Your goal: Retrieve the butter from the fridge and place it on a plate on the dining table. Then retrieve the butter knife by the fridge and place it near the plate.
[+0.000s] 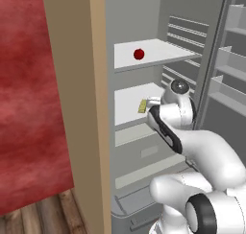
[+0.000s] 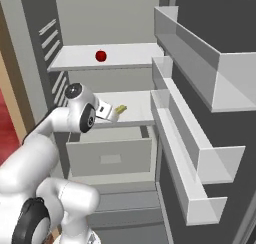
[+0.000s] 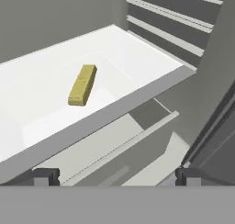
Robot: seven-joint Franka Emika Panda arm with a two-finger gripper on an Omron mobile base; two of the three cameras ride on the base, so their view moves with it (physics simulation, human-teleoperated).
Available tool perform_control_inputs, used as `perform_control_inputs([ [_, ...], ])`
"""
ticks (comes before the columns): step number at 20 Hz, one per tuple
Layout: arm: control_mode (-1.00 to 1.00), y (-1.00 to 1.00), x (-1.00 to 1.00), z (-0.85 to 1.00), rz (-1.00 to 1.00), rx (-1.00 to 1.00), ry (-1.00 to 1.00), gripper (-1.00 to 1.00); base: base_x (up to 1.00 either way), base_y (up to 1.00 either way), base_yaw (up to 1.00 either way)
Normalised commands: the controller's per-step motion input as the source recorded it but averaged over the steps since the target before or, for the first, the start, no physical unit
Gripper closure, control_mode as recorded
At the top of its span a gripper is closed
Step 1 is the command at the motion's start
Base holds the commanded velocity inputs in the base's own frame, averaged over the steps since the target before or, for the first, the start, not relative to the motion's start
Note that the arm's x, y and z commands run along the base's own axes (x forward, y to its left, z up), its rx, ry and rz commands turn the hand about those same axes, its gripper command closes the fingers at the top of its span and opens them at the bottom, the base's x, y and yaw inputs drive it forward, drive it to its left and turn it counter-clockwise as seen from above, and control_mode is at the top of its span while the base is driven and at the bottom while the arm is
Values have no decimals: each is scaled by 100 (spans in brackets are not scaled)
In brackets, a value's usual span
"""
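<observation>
The fridge (image 1: 139,17) stands open, its door (image 2: 200,68) swung to the right. The butter (image 3: 83,84), a small yellow stick, lies flat on the white middle shelf (image 3: 137,58); it also shows as butter (image 1: 142,106) and butter (image 2: 120,108) in the base views. My gripper (image 3: 117,177) is open and empty, held just in front of that shelf's edge and a short way from the butter. In the right base view the gripper (image 2: 112,114) points at the stick without touching it. The plate, dining table and butter knife are out of view.
A small red ball (image 1: 139,54) sits on the upper shelf. Below the middle shelf is a grey drawer (image 2: 110,158). Deep door bins (image 2: 195,153) jut out on the right. A tan cabinet panel (image 1: 81,108) and a red wall (image 1: 29,84) close off the left.
</observation>
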Motion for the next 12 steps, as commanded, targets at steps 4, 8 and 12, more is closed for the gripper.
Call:
perform_control_inputs([
  [4, -100, 9, 44, 0, 0, 4, -7, -100, 0, 0, 0],
  [8, -100, 13, 45, 0, 0, 1, -2, -100, 0, 0, 0],
  [12, -100, 7, 47, -7, 0, 1, 0, -100, 0, 0, 0],
])
